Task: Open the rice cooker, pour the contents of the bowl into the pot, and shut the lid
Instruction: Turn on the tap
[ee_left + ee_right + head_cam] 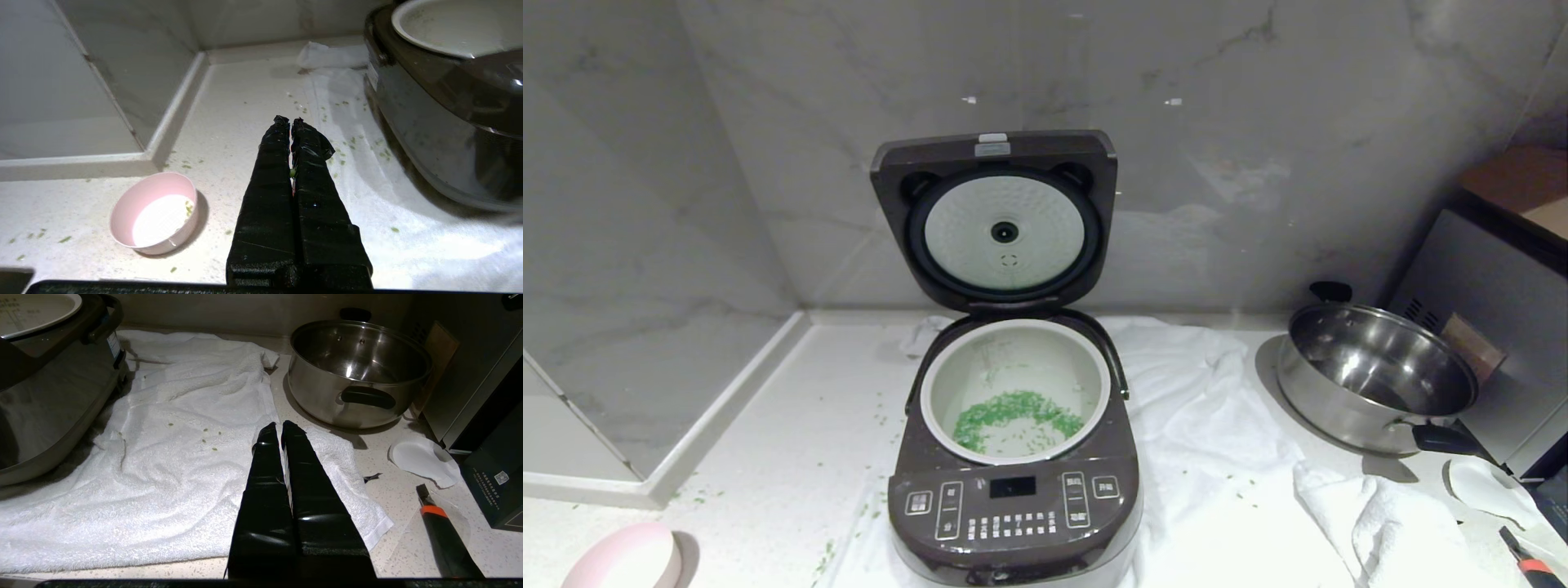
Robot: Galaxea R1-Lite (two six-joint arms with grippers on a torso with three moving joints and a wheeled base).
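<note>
The rice cooker (1014,457), a large dark brown-grey rounded-square appliance with a front button panel, stood at the centre of the head view on a white terry towel (1201,408), probably laid there to catch spills. Its hinged dark lid (996,220) stood upright against the marble wall, showing the pale dimpled inner plate, so the round cream inner pot (1015,390) lay exposed. The bright green chopped bits (1013,416) lay in a crescent on the pot's floor, with strays scattered over the counter. The small pale pink bowl (625,559) (155,214) sat at the lower left corner of the head view, well apart from the cooker and all but empty, so pouring looked done and only closing the lid remained. Neither arm showed in the head view. The left gripper (290,120) hovered well above the counter between bowl and cooker, its black taped fingers pressed together, with a green fleck caught between them. The right gripper (280,426), likewise closed and empty, hung over the towel near a shiny steel pan (359,371) with black handles.
</note>
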